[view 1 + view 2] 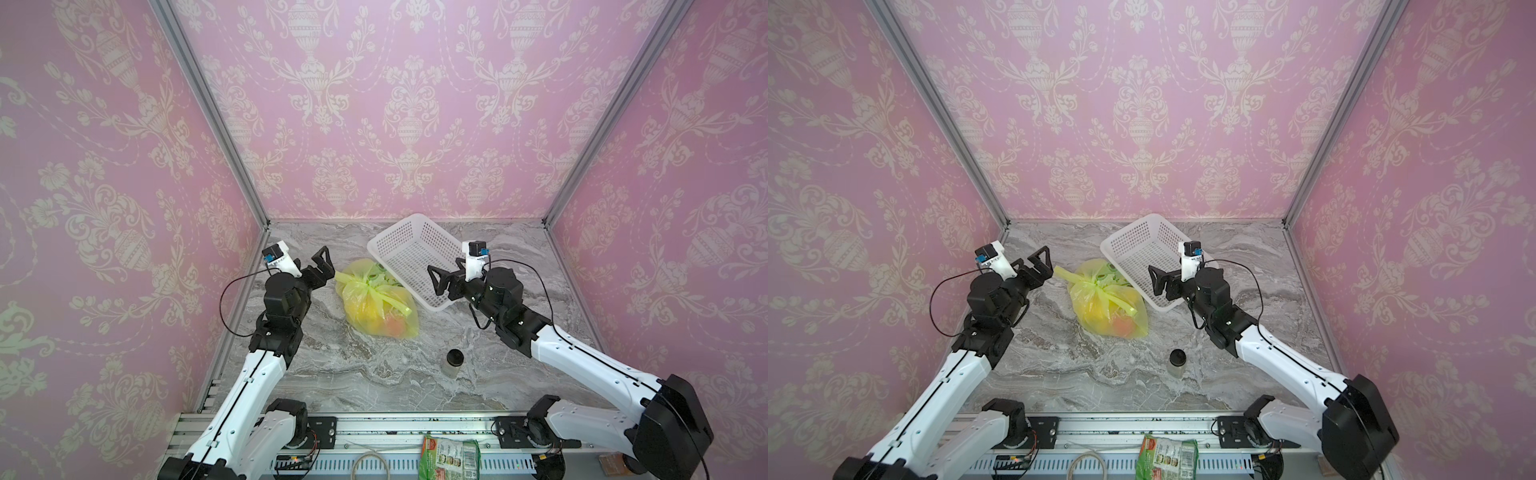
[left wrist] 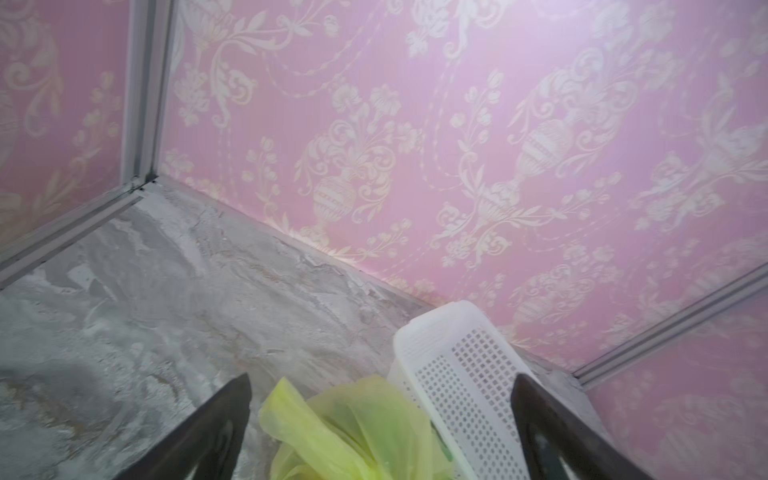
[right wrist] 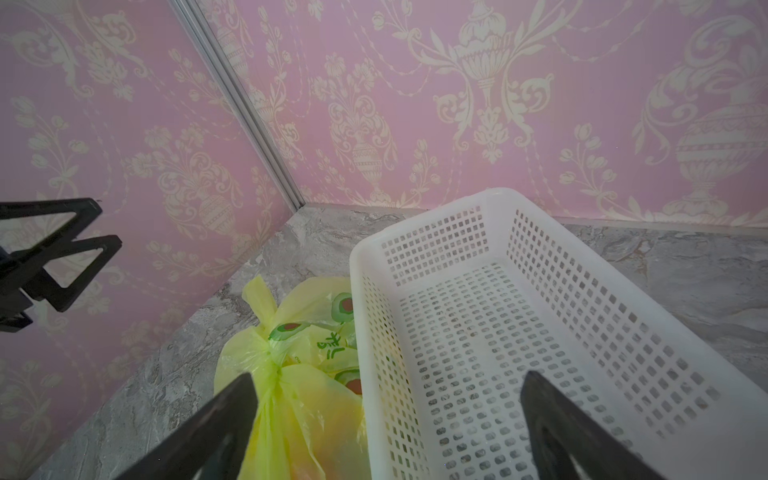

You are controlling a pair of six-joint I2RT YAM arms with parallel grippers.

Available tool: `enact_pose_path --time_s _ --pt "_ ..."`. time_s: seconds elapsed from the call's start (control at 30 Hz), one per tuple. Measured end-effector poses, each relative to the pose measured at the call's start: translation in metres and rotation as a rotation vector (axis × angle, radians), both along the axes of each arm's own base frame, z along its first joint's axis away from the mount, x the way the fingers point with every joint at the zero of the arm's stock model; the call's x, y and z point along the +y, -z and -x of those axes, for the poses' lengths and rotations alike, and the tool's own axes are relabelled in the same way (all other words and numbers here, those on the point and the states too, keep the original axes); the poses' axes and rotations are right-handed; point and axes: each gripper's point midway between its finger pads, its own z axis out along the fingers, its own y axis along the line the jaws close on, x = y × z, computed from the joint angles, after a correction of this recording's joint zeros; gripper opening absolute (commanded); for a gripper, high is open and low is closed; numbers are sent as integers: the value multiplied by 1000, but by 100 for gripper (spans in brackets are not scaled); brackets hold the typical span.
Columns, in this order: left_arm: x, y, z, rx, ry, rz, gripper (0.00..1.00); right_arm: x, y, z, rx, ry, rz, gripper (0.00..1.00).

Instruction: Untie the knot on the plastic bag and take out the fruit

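Top views: plastic bag [image 1: 376, 305] lay on tabletop [image 1: 332, 365], right against white basket [image 1: 374, 245]'s long wall. Knot [image 1: 368, 284] was tied, fruit [image 1: 392, 326] inside. L gripper [image 1: 327, 262] was wide, empty, on bag's far side from basket. R gripper [image 1: 434, 282] was wide, empty, over basket's near end.
L wrist: jaws apart, bag [image 2: 353, 428] betw. them, basket [image 2: 457, 374] alongside.
R wrist: jaws apart, straddling basket wall [image 3: 361, 332]; knot [image 3: 276, 365] just outside it.

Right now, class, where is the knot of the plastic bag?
In both top views the knot sits on the upper side of the plastic bag, near the middle of the marble table, just left of the white basket.
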Motion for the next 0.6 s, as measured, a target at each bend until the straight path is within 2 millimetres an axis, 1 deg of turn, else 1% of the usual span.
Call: enact_pose_path --time_s 0.03,0.07,0.17,0.2,0.27,0.33,0.4,0.47,0.53,0.6 --pt "-9 1 -1 2 25 2 99 5 -1 -1 6 -9 9 100" --pt "-23 7 -3 18 62 3 98 11 -2 -2 14 -17 16 100" --pt "-65 40 -13 117 170 -12 96 26 -7 -8 36 -37 38 99" --pt "-76 51 -15 153 200 -17 95 30 -8 -9 43 -44 47 99" --pt "-89 66 -17 205 239 -22 94 41 -5 -12 63 -64 73 96" --pt "-95 70 -19 229 257 -23 95 51 5 -12 93 -94 105 94" --pt "-95 64 -21 223 257 -21 95 63 19 -10 126 -132 148 94" --pt "-95 54 -21 201 253 -16 94 76 40 -4 163 -179 203 94" --pt "-92 46 -18 174 245 -10 96 88 60 3 197 -227 260 95" --pt "-85 41 -11 141 222 0 94 100 76 12 216 -272 312 95"
